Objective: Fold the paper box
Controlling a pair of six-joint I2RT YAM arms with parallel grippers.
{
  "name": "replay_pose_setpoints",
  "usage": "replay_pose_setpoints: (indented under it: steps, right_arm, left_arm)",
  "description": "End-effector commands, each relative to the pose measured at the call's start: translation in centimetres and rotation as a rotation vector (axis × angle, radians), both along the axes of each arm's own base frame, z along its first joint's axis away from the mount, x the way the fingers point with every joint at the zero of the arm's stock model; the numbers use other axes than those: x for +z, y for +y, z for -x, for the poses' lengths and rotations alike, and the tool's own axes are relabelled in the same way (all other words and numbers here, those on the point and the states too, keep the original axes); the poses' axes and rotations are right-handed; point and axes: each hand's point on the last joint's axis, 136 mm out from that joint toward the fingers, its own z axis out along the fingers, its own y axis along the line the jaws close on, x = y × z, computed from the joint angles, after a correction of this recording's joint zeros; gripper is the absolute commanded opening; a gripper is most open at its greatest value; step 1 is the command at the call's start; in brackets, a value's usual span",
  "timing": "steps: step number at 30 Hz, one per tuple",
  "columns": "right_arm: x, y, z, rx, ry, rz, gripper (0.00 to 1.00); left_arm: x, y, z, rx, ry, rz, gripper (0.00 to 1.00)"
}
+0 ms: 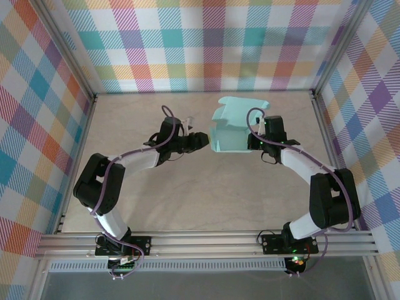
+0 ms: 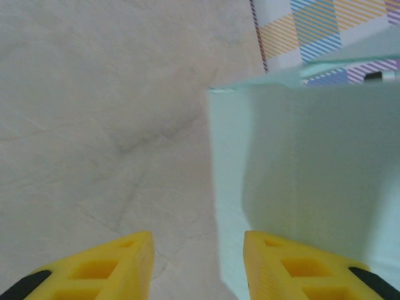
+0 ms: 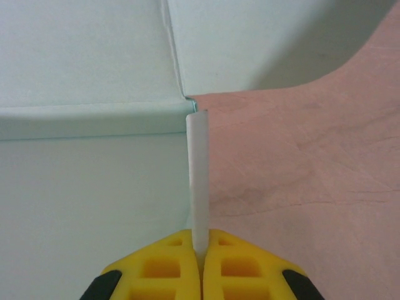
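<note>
The right tool [image 3: 201,247] was closed tight on a thin edge of the paper box [image 3: 94,187]. The card stood on its edge between the two yellow fingers [image 3: 162,269]. The left tool [image 2: 197,250] had its fingers apart with a moderate gap, and nothing was held between them. In the top view, the left tool [image 1: 203,140] pointed to the right, just beside the left wall of the box. I cannot tell if it touched the wall. The right tool [image 1: 255,140] was at the right side of the box.

The paper box [image 1: 234,128] was pale mint and half raised. It stood on the table [image 1: 187,200] between both tools, a little right of the middle, and its rounded flaps pointed to the far side. Behind it, the bare table continued up to the checked wall [image 1: 206,44].
</note>
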Motion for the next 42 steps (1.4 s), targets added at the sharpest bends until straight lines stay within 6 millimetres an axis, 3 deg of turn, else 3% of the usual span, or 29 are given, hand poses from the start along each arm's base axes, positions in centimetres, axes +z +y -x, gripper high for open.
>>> replay_pose_setpoints:
  steps: [1, 11, 16, 22, 26, 42]
  right_arm:
    - [0.2, -0.6, -0.6, -0.024, -0.006, 0.072, 0.0]
    - [-1.0, -0.7, -0.4, -0.036, 0.046, 0.122, 0.0]
    - [-0.7, 0.0, -0.3, -0.021, 0.042, 0.098, 0.0]
    - [-1.2, 0.4, -0.1, -0.012, 0.056, 0.117, 0.0]
    - [-2.0, 0.5, 0.0, -0.016, 0.079, 0.15, 0.0]
    - [-1.7, 1.9, 0.0, 0.006, 0.088, 0.112, 0.0]
  left_arm:
    - [1.0, -1.3, 0.3, -0.018, 0.015, 0.041, 0.41]
    - [1.5, -2.8, 0.5, -0.051, 0.017, 0.062, 0.42]
    - [0.0, -3.6, 0.1, -0.058, 0.047, 0.057, 0.42]
    - [-0.3, -4.6, -0.2, -0.073, 0.061, 0.07, 0.38]
    - [-0.5, -4.9, -0.1, -0.075, 0.074, 0.07, 0.27]
    - [-3.5, -4.6, -0.2, -0.035, 0.15, 0.013, 0.27]
